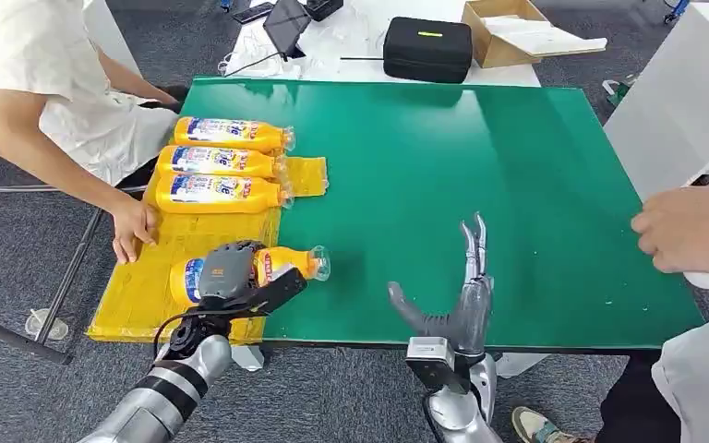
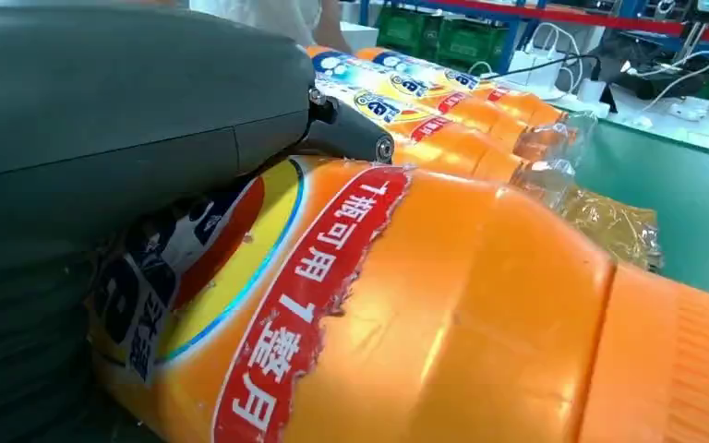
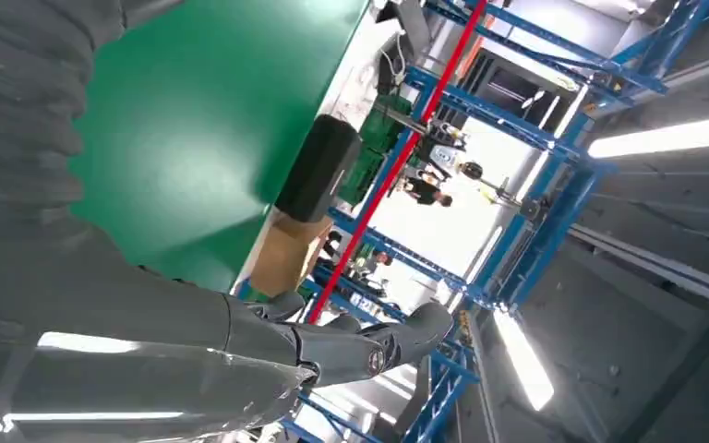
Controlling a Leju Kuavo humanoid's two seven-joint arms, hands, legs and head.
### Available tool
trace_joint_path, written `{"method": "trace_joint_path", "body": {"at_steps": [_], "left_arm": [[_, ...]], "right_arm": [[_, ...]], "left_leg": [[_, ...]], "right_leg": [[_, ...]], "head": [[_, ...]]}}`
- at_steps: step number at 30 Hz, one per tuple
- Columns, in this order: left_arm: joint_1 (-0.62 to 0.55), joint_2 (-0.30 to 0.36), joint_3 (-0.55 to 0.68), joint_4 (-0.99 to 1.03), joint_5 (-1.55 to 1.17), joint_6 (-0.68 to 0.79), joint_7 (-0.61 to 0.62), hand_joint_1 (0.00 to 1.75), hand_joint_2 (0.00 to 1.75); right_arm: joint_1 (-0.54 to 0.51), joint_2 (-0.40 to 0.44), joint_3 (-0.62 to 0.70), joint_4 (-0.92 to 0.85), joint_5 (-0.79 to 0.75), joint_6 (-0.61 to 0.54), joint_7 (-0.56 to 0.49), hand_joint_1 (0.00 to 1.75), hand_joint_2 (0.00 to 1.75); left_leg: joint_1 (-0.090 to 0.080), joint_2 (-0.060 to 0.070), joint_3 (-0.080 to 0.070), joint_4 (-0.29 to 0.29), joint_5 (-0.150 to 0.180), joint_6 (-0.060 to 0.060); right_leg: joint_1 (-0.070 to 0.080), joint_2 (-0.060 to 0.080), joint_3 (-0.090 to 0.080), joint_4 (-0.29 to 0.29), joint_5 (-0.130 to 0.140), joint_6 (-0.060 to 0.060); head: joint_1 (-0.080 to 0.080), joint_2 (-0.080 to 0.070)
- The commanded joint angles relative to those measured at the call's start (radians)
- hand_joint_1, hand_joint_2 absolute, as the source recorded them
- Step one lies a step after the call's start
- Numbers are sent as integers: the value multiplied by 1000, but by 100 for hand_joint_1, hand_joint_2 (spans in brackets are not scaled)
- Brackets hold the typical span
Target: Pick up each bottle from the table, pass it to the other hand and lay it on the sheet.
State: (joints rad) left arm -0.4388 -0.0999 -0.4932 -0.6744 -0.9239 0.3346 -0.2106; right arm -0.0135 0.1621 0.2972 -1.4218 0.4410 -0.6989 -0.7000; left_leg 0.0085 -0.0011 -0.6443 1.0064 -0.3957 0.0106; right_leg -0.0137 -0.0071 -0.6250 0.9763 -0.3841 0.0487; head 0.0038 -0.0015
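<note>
The green desk point(image 1: 480, 175) takes up most of the head view, and a yellow sheet point(image 1: 138, 295) lies along its 9 o'clock edge, running down toward 7 o'clock. At the sheet's 12 o'clock end three orange bottles point(image 1: 217, 162) lie on their sides in a row, touching one another, caps pointing toward 3 o'clock. A fourth bottle point(image 1: 282, 263) lies on its side at the sheet's 5 o'clock end, its clear cap reaching off the sheet onto the green surface. The left hand point(image 1: 231, 274) grips this bottle around its labelled body; in the left wrist view a grey finger point(image 2: 346, 134) presses across the top of the label, with the three other bottles lined up just beyond. The right hand point(image 1: 457, 295) is empty, held upright at the desk's 6 o'clock edge with fingers point(image 1: 474, 245) straight and apart, thumb spread toward 9 o'clock. A person in a white shirt sits at 10 o'clock, one hand point(image 1: 134, 226) resting on the sheet just beside the row of bottles. Another person's hand point(image 1: 688, 231) with a red bead bracelet rests at the 3 o'clock edge. A black case point(image 1: 427, 48) and an open cardboard box point(image 1: 517, 32) sit beyond the desk at 12 o'clock.
</note>
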Motion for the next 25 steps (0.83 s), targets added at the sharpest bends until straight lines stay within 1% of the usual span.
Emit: {"method": "trace_joint_path", "body": {"at_steps": [1,2,3,4,5,6,8,9,10,12,15,20,22,23,25], "left_arm": [[-52,3,-6,142,6,-41,11,140,175],[-56,1,-6,155,6,-52,11,30,175],[-59,1,-8,168,6,-68,7,3,175],[-65,0,-7,189,15,-110,-5,0,175],[-71,-1,-5,198,24,-139,-13,0,175],[-76,-1,-9,212,29,-179,-23,0,175],[-78,-1,0,220,47,-210,-32,0,175],[-81,1,6,227,60,-237,-37,0,175],[-84,6,6,234,68,-267,-44,0,175],[-93,23,-2,254,76,-334,-51,0,175],[-98,36,-6,270,89,-375,-65,0,175],[-94,43,-9,281,103,-406,-75,0,175],[-93,45,-10,286,109,-422,-77,0,175],[-92,47,-12,287,110,-428,-78,0,175],[-88,52,-15,287,118,-448,-88,0,175]], "right_arm": [[-36,-21,20,77,-29,1,2,0,175],[-35,-22,22,79,-37,1,2,0,175],[-36,-24,29,84,-50,1,2,0,175],[-39,-30,41,92,-50,1,2,0,175],[-40,-31,41,93,-46,1,2,0,175],[-43,-31,45,95,-52,1,2,0,175],[-45,-31,43,95,-53,1,2,0,175],[-49,-31,40,102,-64,1,2,0,175],[-57,-39,53,106,-92,1,2,0,175],[-68,-45,61,116,-99,1,2,0,175],[-80,-45,69,129,-117,1,2,0,175],[-89,-46,77,153,-136,1,2,0,175],[-89,-47,79,156,-137,1,2,0,175],[-90,-47,79,158,-139,1,2,0,175],[-92,-46,83,164,-142,1,2,0,175]], "left_leg": [[1,1,4,0,-2,0],[1,2,6,0,-2,0],[0,1,4,-1,-1,0],[1,2,6,0,-2,0],[1,2,6,0,-2,0],[1,2,4,-1,-1,0],[1,3,7,0,-3,0],[1,3,5,0,-2,0],[1,4,7,0,-3,0],[1,3,7,0,-3,0],[1,2,7,-1,-1,0],[0,2,14,-2,-1,0],[0,2,15,-2,-1,0],[1,4,15,-3,-1,0],[0,2,16,-3,0,-1]], "right_leg": [[1,2,4,-1,-1,-1],[1,2,5,-1,-1,-2],[1,1,3,-1,-1,-1],[1,2,6,-1,-1,-2],[1,2,6,-1,-1,-2],[1,2,4,-1,0,-1],[1,4,6,-1,-1,-2],[1,3,4,-1,-1,-2],[1,4,6,-1,-1,-2],[1,2,6,-1,-2,-2],[1,2,8,-2,0,-2],[0,1,15,-2,-1,-1],[0,1,16,-2,-2,-3],[1,4,16,-2,0,-5],[0,1,17,-2,-2,-3]], "head": [[0,0],[0,0],[0,0],[0,0],[0,0],[0,0],[0,0],[0,0],[0,0],[0,0],[0,0],[0,0],[0,0],[0,0],[0,0]]}}
